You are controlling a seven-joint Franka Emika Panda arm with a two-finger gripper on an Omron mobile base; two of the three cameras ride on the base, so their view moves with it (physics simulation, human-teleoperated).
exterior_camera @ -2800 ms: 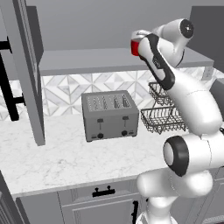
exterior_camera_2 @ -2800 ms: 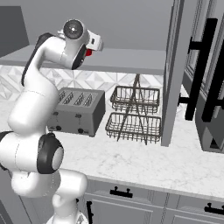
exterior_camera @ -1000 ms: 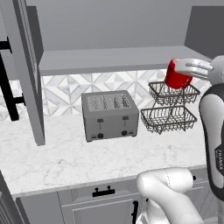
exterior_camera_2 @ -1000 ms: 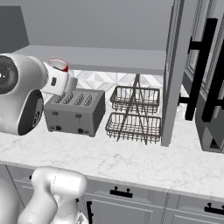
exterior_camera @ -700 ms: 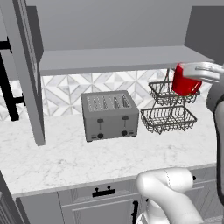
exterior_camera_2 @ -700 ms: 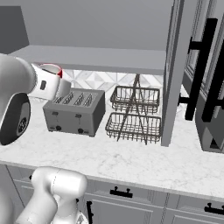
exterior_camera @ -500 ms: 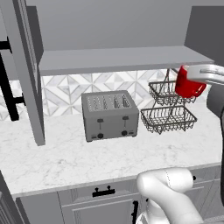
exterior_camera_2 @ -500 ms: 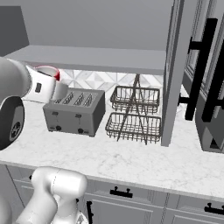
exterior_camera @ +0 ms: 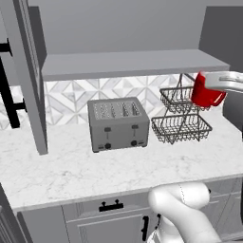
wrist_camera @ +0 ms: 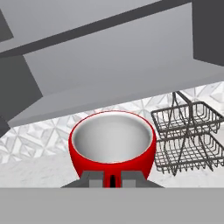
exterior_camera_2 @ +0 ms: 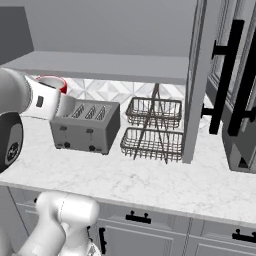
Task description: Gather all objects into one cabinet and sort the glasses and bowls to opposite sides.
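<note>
A small glossy red cup point(exterior_camera: 205, 92) hangs in the air at the right of the left base view, below the level of the cabinet shelf point(exterior_camera: 128, 64). In the right base view the same red cup point(exterior_camera_2: 51, 83) peeks out behind my white forearm at the left. My gripper point(wrist_camera: 112, 180) is shut on the red cup point(wrist_camera: 113, 151), whose pale inside faces the hand camera, pinched by its handle. The open grey cabinet point(exterior_camera_2: 107, 65) has a flat bare shelf above the counter.
A grey toaster point(exterior_camera: 117, 123) stands on the marble counter point(exterior_camera: 76, 166) under the shelf. A two-tier wire basket point(exterior_camera: 182, 118) sits to its right. Cabinet doors with long black bar handles point(exterior_camera_2: 224, 75) stand open on both sides.
The arm has carried the red cup away from the cabinet shelf, down and to the right in the left base view, toward the robot's side. The gripper stayed shut on it.
</note>
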